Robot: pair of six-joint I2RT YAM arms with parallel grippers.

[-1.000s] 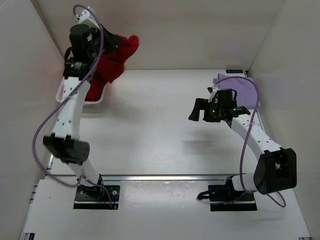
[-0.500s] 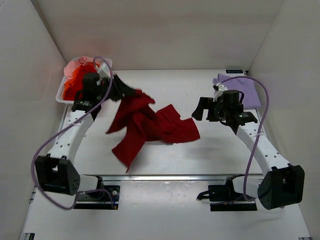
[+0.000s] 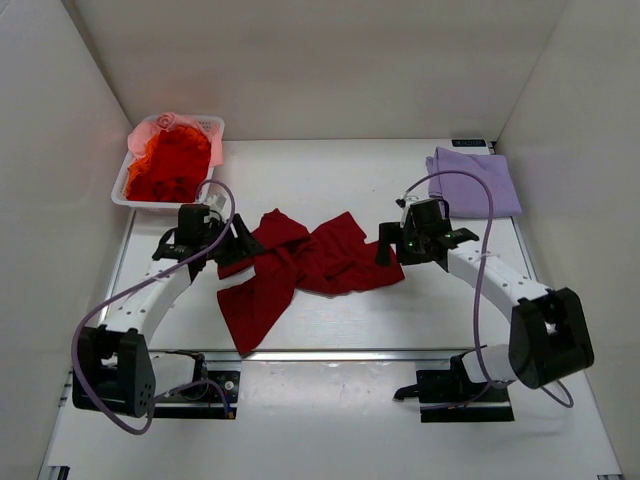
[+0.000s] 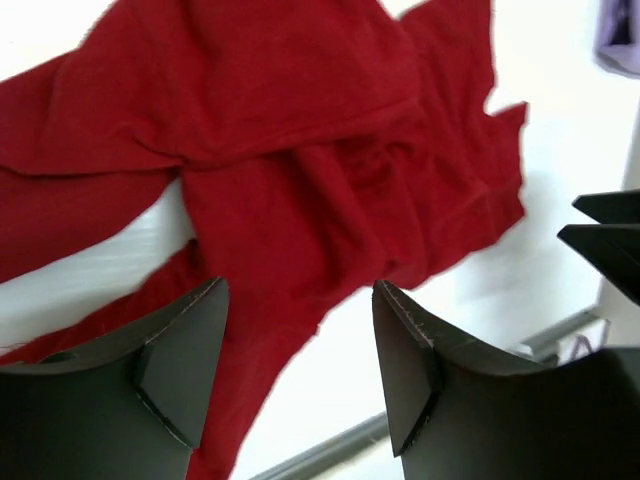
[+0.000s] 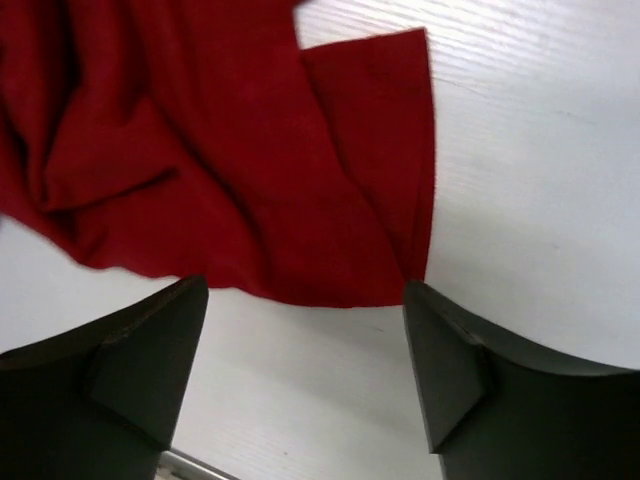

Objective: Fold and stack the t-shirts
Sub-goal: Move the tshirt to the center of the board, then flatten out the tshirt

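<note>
White table point(image 3: 330, 190) carries the red shirt point(image 3: 300, 262), crumpled between the left gripper point(image 4: 298, 288) and right gripper point(image 5: 305, 283), both spread wide, empty. Only the top view shows the whole lavender shirt point(image 3: 472, 180) and basket point(image 3: 212, 123).

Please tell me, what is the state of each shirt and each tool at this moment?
dark red t-shirt: crumpled on the table, unfolded, not held.
lavender t-shirt: folded, lying far right.
orange-red shirt and pink shirt: heaped unfolded in the basket.
left tool: open, empty.
right tool: open, empty.
</note>
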